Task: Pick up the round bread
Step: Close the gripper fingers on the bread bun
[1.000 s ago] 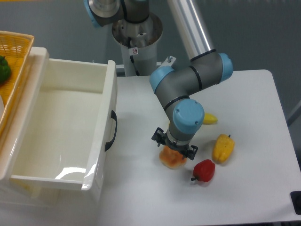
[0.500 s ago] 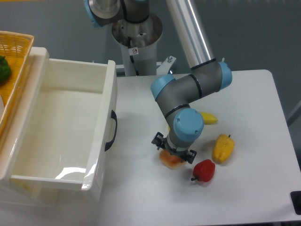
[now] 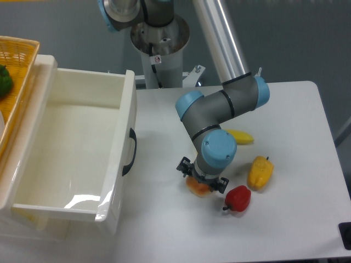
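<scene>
The round bread (image 3: 198, 189) is a small golden-orange bun lying on the white table (image 3: 285, 137), and only its lower edge shows beneath the arm's wrist. My gripper (image 3: 201, 182) points straight down onto the bun and sits low over it. The fingers show on either side of the bun, so I can tell that they are open and not closed on the bun. A red bell pepper (image 3: 238, 198) lies just to the right of the bun, and a yellow bell pepper (image 3: 260, 172) lies further right.
A yellow banana-like item (image 3: 241, 137) lies behind the arm. A large white open drawer box (image 3: 77, 148) with a black handle (image 3: 130, 151) stands at the left. A wicker basket (image 3: 16, 66) holding a green item is at the far left.
The gripper has moved lower onto the bun, and less of the bun shows now. The peppers have not moved.
</scene>
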Controlling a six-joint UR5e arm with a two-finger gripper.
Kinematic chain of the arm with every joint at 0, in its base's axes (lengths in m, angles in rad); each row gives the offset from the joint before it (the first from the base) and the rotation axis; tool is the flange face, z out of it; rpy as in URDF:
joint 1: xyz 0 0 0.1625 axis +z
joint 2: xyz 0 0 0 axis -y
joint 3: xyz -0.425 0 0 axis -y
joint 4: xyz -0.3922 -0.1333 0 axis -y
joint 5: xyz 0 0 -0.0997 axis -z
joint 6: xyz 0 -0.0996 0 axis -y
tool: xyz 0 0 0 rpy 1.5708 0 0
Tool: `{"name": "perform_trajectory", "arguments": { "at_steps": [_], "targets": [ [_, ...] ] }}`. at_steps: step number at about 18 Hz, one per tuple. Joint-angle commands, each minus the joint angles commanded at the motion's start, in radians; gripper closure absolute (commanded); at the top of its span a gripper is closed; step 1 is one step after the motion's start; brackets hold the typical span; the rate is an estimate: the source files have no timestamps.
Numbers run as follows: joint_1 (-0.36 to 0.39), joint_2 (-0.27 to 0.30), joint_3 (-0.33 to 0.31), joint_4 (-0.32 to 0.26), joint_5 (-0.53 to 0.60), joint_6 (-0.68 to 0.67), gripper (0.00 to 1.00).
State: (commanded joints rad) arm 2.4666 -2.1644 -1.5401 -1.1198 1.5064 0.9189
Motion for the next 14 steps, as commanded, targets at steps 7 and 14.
{"name": "perform_trajectory", "arguments": {
  "at_steps": [7, 14],
  "targets": [
    [0.002, 0.002, 0.003, -0.003, 0.000, -0.002, 0.93],
    [0.000, 0.005, 0.003, -0.003, -0.003, -0.025, 1.00]
  ]
}}
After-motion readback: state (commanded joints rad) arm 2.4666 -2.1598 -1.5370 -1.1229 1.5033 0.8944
